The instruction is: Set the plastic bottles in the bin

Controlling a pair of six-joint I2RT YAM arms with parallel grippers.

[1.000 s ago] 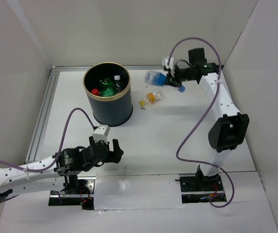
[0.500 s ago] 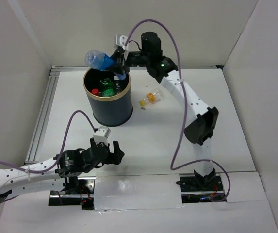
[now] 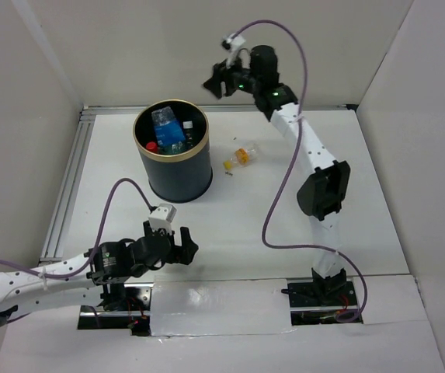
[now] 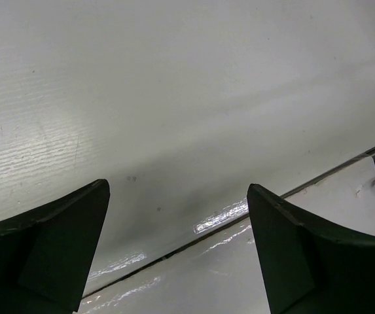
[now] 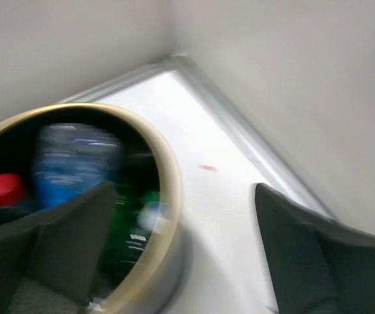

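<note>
White counter [image 3: 230,225] carries the bin [image 3: 173,175] at 11 o'clock, holding plastic bottles [image 3: 177,140], a blue-labelled bottle [image 3: 165,119] uppermost. A yellow-labelled bottle [image 3: 242,156] lies at the bin's 3 o'clock. Wide and empty, the right tool [image 3: 216,81] hovers at its 1 o'clock. The left tool [image 3: 187,242], wider and empty, sits at 7 o'clock.

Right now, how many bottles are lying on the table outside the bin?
1. The yellow-labelled bottle lies on the table just right of the bin; another could be hidden behind the bin.
</note>
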